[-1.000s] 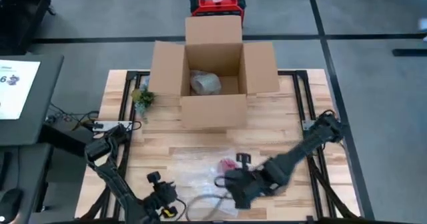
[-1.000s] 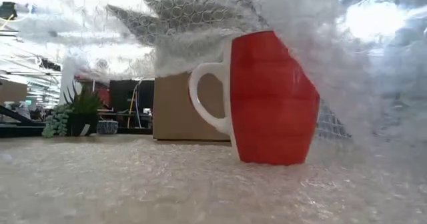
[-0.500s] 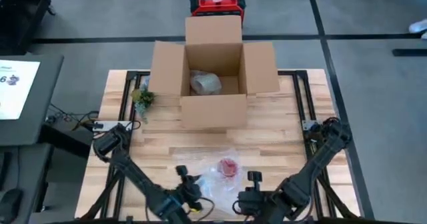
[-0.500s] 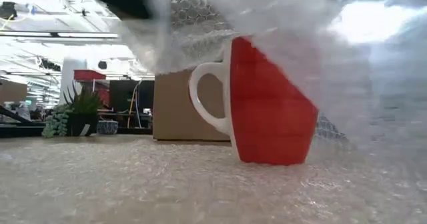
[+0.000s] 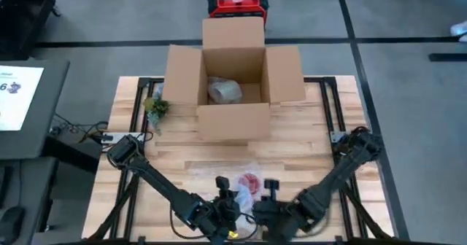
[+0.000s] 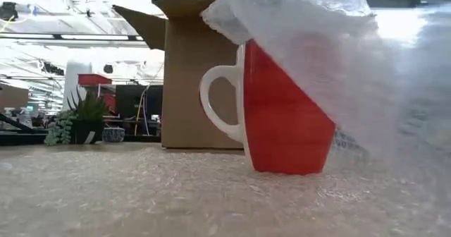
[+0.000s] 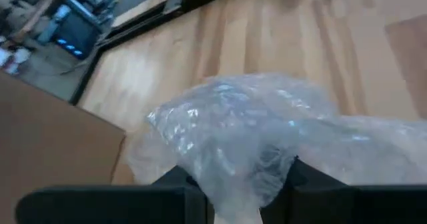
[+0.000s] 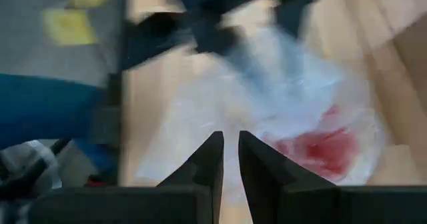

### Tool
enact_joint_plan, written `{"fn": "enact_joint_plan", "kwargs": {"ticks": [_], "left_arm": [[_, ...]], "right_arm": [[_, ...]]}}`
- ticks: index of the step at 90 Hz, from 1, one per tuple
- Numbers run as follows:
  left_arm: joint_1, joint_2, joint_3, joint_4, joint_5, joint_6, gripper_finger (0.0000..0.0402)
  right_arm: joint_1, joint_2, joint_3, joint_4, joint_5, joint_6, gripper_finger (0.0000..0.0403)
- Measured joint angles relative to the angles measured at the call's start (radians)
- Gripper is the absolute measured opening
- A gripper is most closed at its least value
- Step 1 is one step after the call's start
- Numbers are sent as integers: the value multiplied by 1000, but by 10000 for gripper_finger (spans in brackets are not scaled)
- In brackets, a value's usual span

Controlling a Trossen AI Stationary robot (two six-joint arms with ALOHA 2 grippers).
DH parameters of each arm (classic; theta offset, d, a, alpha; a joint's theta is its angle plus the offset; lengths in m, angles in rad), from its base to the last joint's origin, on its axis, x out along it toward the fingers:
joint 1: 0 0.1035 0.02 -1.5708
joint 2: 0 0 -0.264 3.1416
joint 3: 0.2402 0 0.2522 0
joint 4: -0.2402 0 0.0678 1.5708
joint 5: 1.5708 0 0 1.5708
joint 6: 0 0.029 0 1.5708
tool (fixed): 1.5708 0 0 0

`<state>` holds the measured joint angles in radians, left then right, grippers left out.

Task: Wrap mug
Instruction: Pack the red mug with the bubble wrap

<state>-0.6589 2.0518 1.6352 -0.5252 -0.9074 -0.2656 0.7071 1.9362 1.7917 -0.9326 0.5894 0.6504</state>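
A red mug (image 6: pixel 285 117) with a white handle stands upright on a sheet of clear bubble wrap (image 6: pixel 211 195) near the table's front edge. A flap of that wrap (image 6: pixel 310 25) is draped over the mug's top and one side. From above, the mug (image 5: pixel 250 181) shows red through the wrap. My left gripper (image 5: pixel 232 196) sits just left of the mug, shut on the wrap. My right gripper (image 5: pixel 264 198) sits just right of the mug, its fingers (image 8: pixel 213 159) almost together above the wrap, with the mug (image 8: pixel 320 147) beyond them. My left gripper pinches a gathered bunch of the bubble wrap (image 7: pixel 241 174) between its two fingers, several layers crumpled together. The held flap is raised off the table and lies slack over the mug's top. My right gripper: I cannot tell whether it touches the wrap beneath it.
An open cardboard box (image 5: pixel 233 92) stands at the table's far middle with a wrapped bundle (image 5: pixel 224 90) inside. A small potted plant (image 5: pixel 155 108) is left of the box. A red device (image 5: pixel 237 3) sits on the floor beyond the table. Bare wood lies between box and mug.
My left gripper has gone from the near left toward the mug, carrying the wrap's flap. The flap, spread wide above the mug before, now lies bunched over the mug's top. My right gripper is still over the wrap, right of the mug.
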Motion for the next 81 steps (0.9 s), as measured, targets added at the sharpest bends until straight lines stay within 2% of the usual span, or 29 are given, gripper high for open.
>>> {"fn": "enact_joint_plan", "kwargs": {"ticks": [5, 11, 27, 54, 63, 81], "left_arm": [[4, 0, 0, -1, 10, 0, 56], [5, -1, 0, 0, 10, 0, 56], [9, -1, 0, -1, 14, 26, 56], [-5, 0, 0, -33, 43, 72, 70], [-15, 0, 25, -119, 64, 35, 90], [-42, 3, 128, -422, 74, -170, 117]], "right_arm": [[-19, 0, -11, 1, 45, -1, 38], [-36, -2, -17, 17, 44, -10, 38], [-77, -2, -57, 128, -69, -87, 38], [-142, -3, -153, 126, -126, -22, 38], [-162, -3, -184, 132, -147, 16, 38], [-200, -4, -207, 123, -249, 76, 38]]}}
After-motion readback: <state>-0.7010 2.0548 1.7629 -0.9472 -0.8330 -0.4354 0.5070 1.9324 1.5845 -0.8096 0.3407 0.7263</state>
